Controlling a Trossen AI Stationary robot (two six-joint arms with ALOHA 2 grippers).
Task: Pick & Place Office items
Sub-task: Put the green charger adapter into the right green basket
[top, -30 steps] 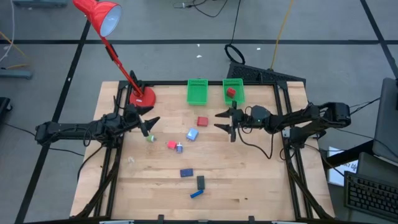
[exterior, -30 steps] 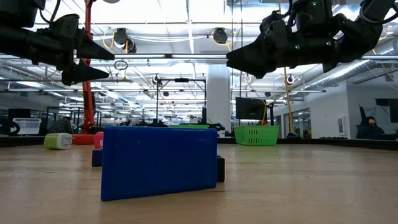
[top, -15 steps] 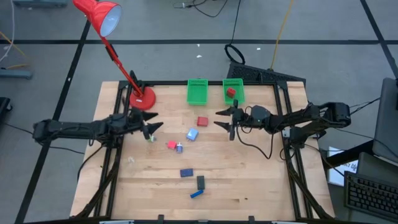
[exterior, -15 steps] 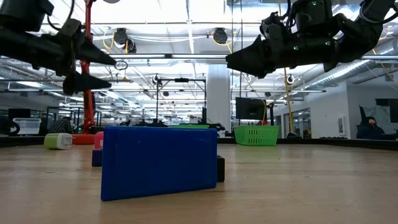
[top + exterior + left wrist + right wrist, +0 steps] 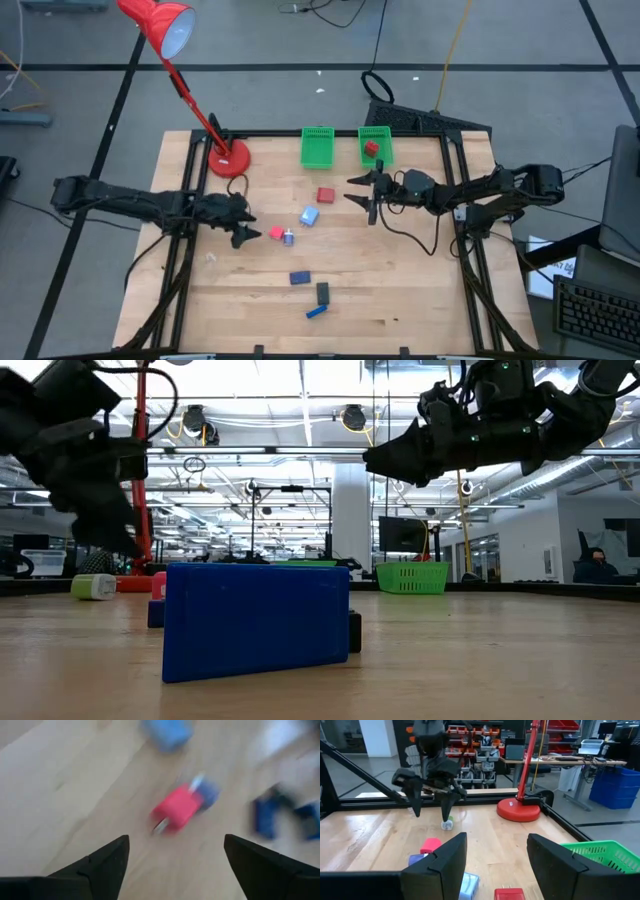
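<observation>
Lining up: my left gripper (image 5: 175, 857) hangs left of the red block (image 5: 175, 810), fingers apart
Tip: centre it, drop straight; silver bit sits close
Right gripper (image 5: 364, 197): parked, open

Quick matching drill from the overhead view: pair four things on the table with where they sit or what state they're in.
Things:
1. red block
2. left pincer
3. right pincer
4. lamp base

Places or states:
A. open, pointing down beside a small red piece
B. inside the right green basket
C. far left corner of the table
D. open, right of a red block

Pairs: 1-B, 2-A, 3-D, 4-C
</observation>
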